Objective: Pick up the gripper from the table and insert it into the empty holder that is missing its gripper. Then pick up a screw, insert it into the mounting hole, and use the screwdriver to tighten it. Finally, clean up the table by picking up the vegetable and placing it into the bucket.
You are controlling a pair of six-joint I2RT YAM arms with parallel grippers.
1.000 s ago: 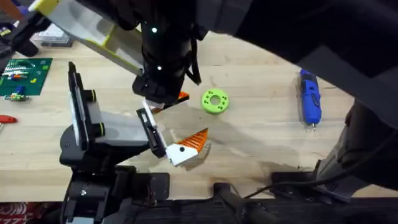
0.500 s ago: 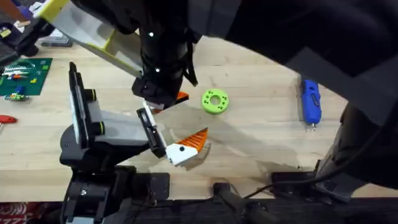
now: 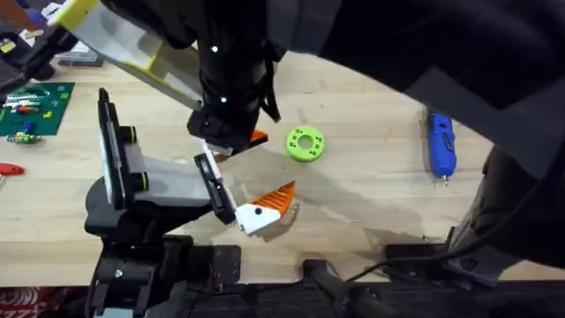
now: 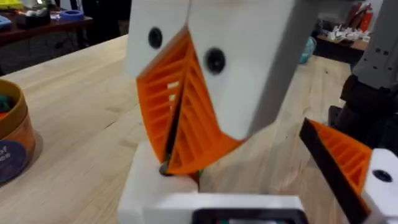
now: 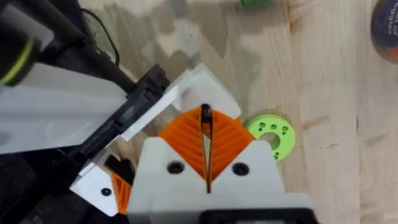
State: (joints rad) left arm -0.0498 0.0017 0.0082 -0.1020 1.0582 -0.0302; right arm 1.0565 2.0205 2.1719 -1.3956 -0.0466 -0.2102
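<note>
From above, the right arm (image 3: 231,88) reaches across to the left half of the table (image 3: 371,199) and comes down at the right-hand end of the holder (image 3: 163,181). The holder is the left arm's own gripper at the near left. An orange sliver of the gripper (image 3: 257,137) peeks out under the wrist, just beyond the holder's black jaw mount (image 3: 214,181). The already fitted finger (image 3: 265,209) sits on the near side of that mount. The green ring disc (image 3: 305,144) lies just to the right, and the screwdriver (image 3: 440,146) is well off to the far right, untouched.

In the left wrist view, the right gripper (image 4: 171,134) has its jaws pinched narrow on a small dark screw at their tips. The white base (image 4: 155,193) below it meets the mount. The fitted finger's fin (image 4: 339,155) stands apart to one side. I cannot tell whether the screw is in the hole yet.

In the right wrist view, the orange pads (image 5: 227,140) clamp a small black screw dead centre, and the white base (image 5: 205,87) is against the black mount, with the disc (image 5: 270,134) close beside it.

To my eye putting the screw into the mounting hole is the step in hand. It wants the screw lined up with the mounting hole and set straight into it. The grip should hold until the screw sits in the hole, and the jaws should then release without dragging the piece back out. The disc is near enough to get nudged.
</note>
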